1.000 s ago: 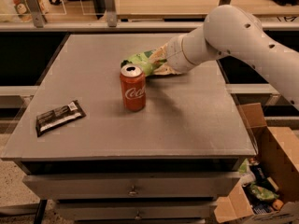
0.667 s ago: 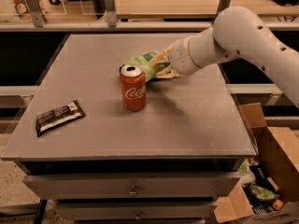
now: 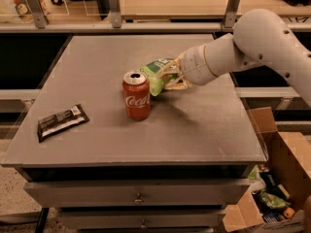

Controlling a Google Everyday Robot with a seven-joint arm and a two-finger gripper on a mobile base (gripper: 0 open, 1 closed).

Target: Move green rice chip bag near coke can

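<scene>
Starting to open the gripper (image 3: 171, 77) on the right end of the green chip bag (image 3: 153, 71), at the tip of the white arm (image 3: 252, 47) reaching in from the right. Holding the bag tilted and seemingly just clear of the table (image 3: 194, 130), behind and right of the red can (image 3: 136, 97), with its loose left edge almost touching the can's silver top. Probably near enough already; needs only the release. Main risk: nudging further left or dropping low, pushing the bag edge into the rim and tipping or sliding a tall, light can. Second: opening from height, letting the crinkly pouch flop onto the can or skid away from it. Third: snagging the thin film on the way out and dragging the bag off. No trouble likely from the black bar (image 3: 62, 122), well apart at front left, nor the box (image 3: 286, 154) off the table's right side.
</scene>
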